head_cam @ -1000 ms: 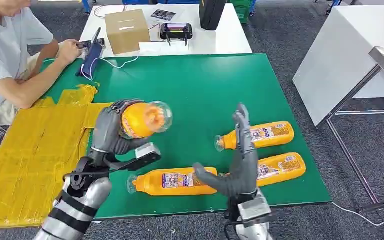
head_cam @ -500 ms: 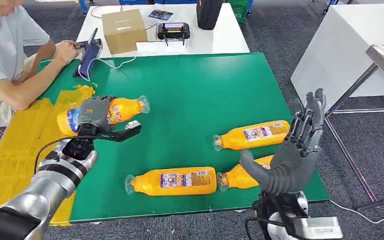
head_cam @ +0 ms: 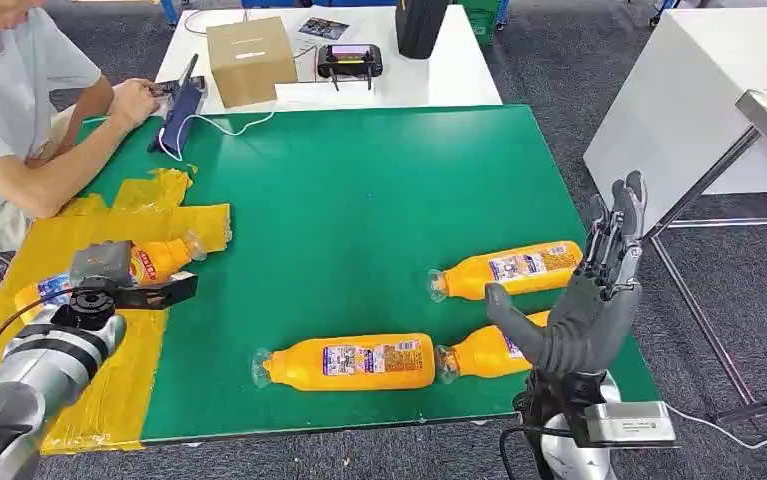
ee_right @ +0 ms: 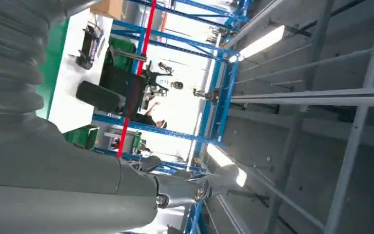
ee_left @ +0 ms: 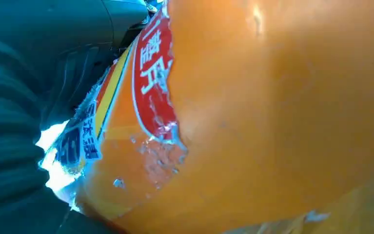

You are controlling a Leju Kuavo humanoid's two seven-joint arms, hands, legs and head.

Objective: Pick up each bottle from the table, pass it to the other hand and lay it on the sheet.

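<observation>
Left hand grips an orange plastic juice bottle low over the crinkled yellow sheet at the counter's left edge; released tilted, it could roll onto the green mat; right hand empty, fingers spread.

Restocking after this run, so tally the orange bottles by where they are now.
Lying on the green table: 3 (far bottle, near bottle, right-edge bottle)
Held in the left robot hand over the yellow sheet: 1 (held bottle)
Total: 4
</observation>
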